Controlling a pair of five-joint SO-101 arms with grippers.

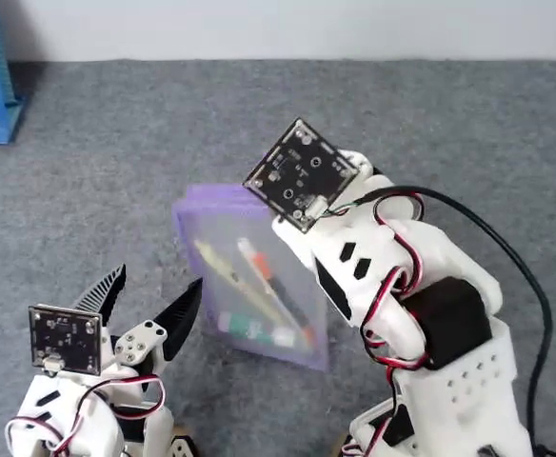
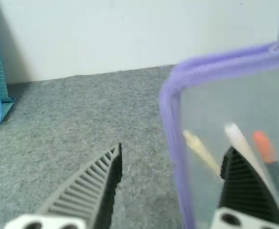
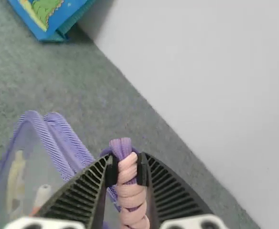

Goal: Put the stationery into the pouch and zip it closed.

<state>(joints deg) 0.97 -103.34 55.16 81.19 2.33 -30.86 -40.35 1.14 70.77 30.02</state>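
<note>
Pinching pull cord [image 3: 129,188], right tool [image 3: 126,162]; left tool [image 1: 159,277] agape at pouch [image 1: 223,238] edge

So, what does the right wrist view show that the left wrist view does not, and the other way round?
Right wrist view: the right pincer shut on the pink and purple cord pull of the clear purple-edged plastic pouch.
Left wrist view: the left pincer, open, close to that pouch's corner.
Both: the pouch, the pens inside it, the blue printed box, the grey carpet and the white wall.
</note>
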